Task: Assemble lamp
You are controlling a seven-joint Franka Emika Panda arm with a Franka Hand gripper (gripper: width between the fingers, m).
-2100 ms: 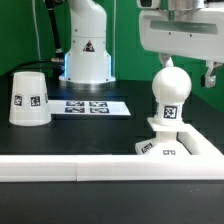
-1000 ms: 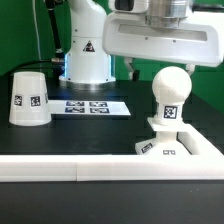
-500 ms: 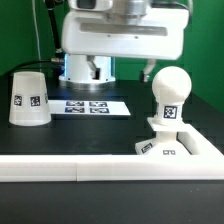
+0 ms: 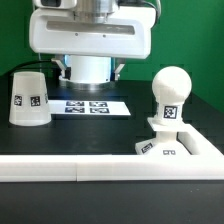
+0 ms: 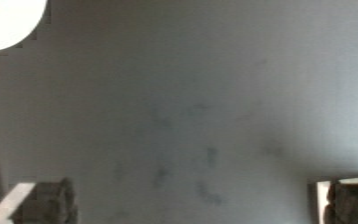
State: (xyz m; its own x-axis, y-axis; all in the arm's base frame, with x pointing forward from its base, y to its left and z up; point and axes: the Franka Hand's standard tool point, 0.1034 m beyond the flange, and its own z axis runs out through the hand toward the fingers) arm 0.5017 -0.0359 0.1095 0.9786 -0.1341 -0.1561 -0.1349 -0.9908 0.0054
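Observation:
The white tapered shade (image 4: 28, 98) stands mouth down at the exterior view's left, a marker on its side. The ball-shaped bulb (image 4: 168, 94) stands upright in the flat angular base (image 4: 176, 148) at the exterior view's right. My gripper (image 4: 92, 62) hangs high over the middle of the table, between the shade and the bulb, touching neither. In the wrist view the gripper (image 5: 194, 200) is open and empty, its fingers (image 5: 43, 200) far apart over bare dark table. A white curved patch (image 5: 2, 25) shows at one corner; it may be the shade.
The marker board (image 4: 92, 105) lies flat on the table behind the middle. The white robot column (image 4: 90, 72) with a triangle sticker stands behind it. A white rail (image 4: 60, 168) runs along the table's front edge.
My gripper has moved steadily from above the bulb at the exterior view's right toward the left, now over the middle. The shade, bulb and base have not moved.

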